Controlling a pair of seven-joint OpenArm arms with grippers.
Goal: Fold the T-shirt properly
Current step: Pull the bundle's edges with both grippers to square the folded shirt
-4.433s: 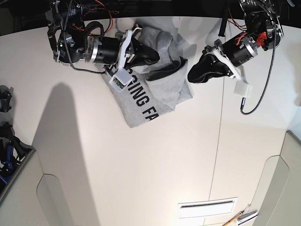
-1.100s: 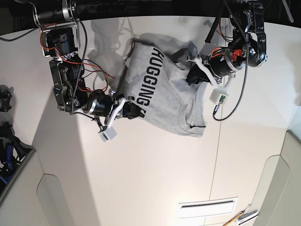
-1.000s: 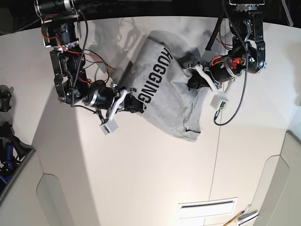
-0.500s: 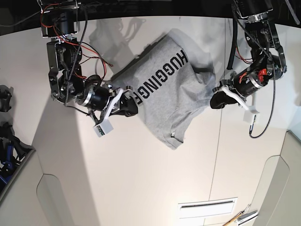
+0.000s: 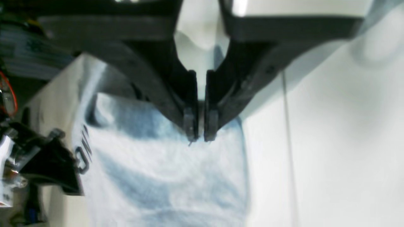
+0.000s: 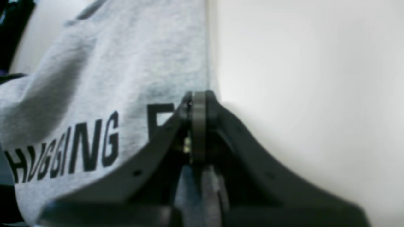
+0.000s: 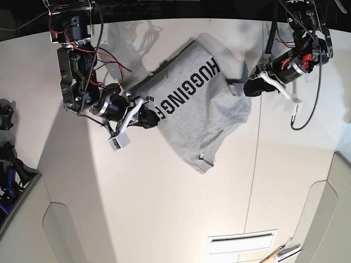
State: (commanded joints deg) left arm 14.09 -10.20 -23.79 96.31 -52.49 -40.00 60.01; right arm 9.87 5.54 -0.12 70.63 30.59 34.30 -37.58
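Observation:
The grey T-shirt [image 7: 203,109] is stretched slantwise between my two grippers, printed side up, black capitals running along its upper left part. My right gripper [image 7: 153,116] is shut on the shirt's edge beside the last letters; in the right wrist view its fingers [image 6: 197,97] meet on the cloth [image 6: 110,78]. On the far right side of the shirt, my left gripper [image 7: 248,87] pinches a thin edge; the left wrist view shows the gripper [image 5: 198,134] almost closed on the fabric [image 5: 164,176]. The lower corner of the shirt points toward the table's front.
A seam [image 7: 255,181] runs down the white table right of the shirt. A slotted vent [image 7: 241,241] and small tools [image 7: 279,253] lie at the front right. Dark gear [image 7: 8,164] sits at the left edge. Cables hang by both arms.
The left gripper has moved up toward the back of the table, taking the shirt's right edge with it. The right gripper has shifted slightly up. The shirt is spread about as wide as a second ago.

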